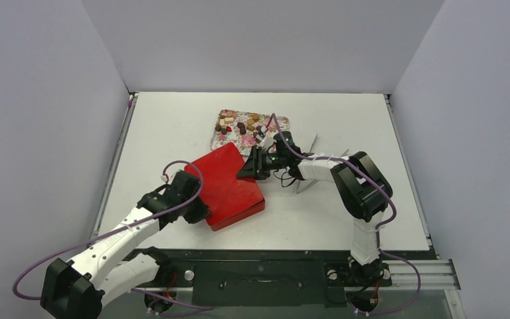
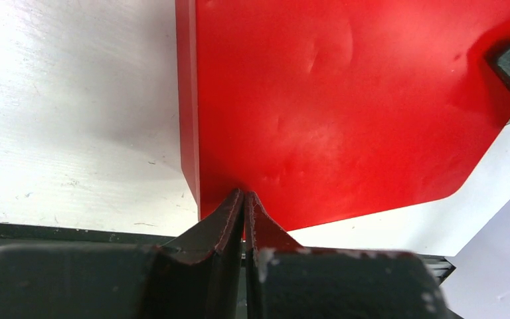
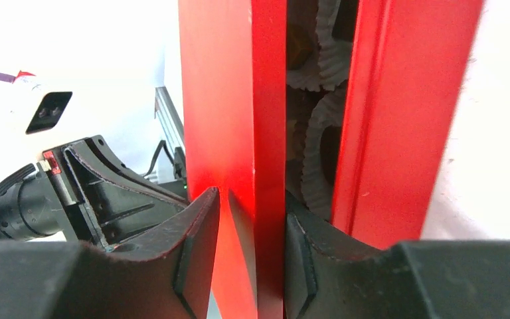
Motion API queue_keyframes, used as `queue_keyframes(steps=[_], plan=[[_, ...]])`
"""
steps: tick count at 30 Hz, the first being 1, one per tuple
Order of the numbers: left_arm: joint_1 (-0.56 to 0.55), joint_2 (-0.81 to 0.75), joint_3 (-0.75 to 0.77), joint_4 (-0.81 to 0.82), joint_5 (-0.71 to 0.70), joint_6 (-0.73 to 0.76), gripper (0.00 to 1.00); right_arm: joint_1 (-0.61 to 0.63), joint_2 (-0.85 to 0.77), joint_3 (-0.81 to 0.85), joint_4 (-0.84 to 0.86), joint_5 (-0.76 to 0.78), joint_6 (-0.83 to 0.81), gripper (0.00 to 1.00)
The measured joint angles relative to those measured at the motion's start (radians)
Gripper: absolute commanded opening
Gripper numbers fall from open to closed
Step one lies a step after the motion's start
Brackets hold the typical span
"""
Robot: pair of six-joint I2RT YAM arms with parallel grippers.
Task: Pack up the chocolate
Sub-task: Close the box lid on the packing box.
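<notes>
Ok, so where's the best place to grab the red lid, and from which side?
I'd pinch the red lid at its raised edge, where the right gripper straddles it, coming in level from the right. It's a flat slab, and a gap shows there between it and the base, so one finger fits under and one on top.

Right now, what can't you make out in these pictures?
- Box contents: top view, red lid covers them; right wrist glimpses paper cups through a slit.
- Chocolate on the tray: top view, too small to count.
- Left gripper: top view, its own wrist hides the tips.
</notes>
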Motion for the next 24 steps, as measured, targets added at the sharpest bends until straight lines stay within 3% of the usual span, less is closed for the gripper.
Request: queue_keyframes(steps=[18, 24], plan=[[-0.003, 0.072, 0.029, 0.046, -0.001, 0.001, 0.03, -0.125, -0.111, -0.119, 0.027, 0.040, 0.006, 0.53], [-0.003, 0.080, 0.035, 0.046, -0.003, 0.004, 0.03, -0.194, -0.153, -0.190, -0.020, 0.105, -0.010, 0.64]])
